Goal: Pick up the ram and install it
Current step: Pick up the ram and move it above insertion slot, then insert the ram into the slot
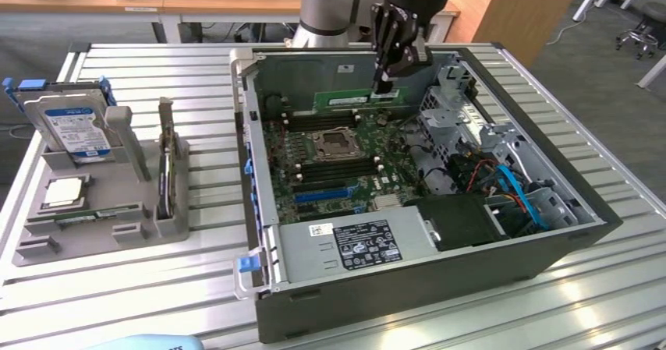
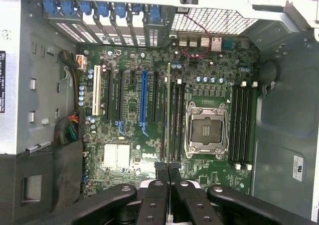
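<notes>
The ram point(image 1: 341, 98) is a thin green stick held level inside the open computer case point(image 1: 582, 210), above the middle of the motherboard point(image 1: 333, 171). My gripper point(image 1: 383, 91) is shut on one end of it. In the wrist view the ram point(image 2: 167, 110) shows edge-on as a thin line running out from my gripper point(image 2: 168, 166), whose fingertips point(image 2: 161, 169) press together on it. It lies parallel to the black memory slots point(image 2: 177, 120) beside the empty processor socket point(image 2: 206, 130). It hangs clear of the slots.
More memory slots point(image 2: 244, 125) lie on the socket's other side. A power supply point(image 1: 354, 245) and drive cage point(image 1: 458, 100) crowd the case. On the exterior view's left, a grey holder point(image 1: 99, 233) carries a hard drive point(image 1: 73, 128), a square processor chip point(image 1: 62, 192) and an upright card point(image 1: 167, 159).
</notes>
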### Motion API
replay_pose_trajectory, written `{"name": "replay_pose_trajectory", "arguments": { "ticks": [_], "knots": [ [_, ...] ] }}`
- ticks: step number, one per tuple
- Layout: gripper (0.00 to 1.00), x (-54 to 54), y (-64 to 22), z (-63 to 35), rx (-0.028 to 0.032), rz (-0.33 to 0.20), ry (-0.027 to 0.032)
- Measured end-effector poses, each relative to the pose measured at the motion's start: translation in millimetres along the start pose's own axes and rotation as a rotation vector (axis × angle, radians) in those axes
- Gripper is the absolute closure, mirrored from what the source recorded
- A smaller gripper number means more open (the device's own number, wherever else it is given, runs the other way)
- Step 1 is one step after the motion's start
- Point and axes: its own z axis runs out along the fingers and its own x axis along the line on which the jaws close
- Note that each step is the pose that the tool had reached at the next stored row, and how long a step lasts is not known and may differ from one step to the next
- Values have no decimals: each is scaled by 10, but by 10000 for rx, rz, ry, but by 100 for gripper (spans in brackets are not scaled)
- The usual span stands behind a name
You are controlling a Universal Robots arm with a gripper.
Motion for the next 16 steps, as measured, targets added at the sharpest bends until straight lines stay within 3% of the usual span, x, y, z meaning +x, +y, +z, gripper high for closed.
{"name": "replay_pose_trajectory", "arguments": {
  "ticks": [16],
  "knots": [
    [88, -5, -2, 77, 0, 17, -1]
  ]
}}
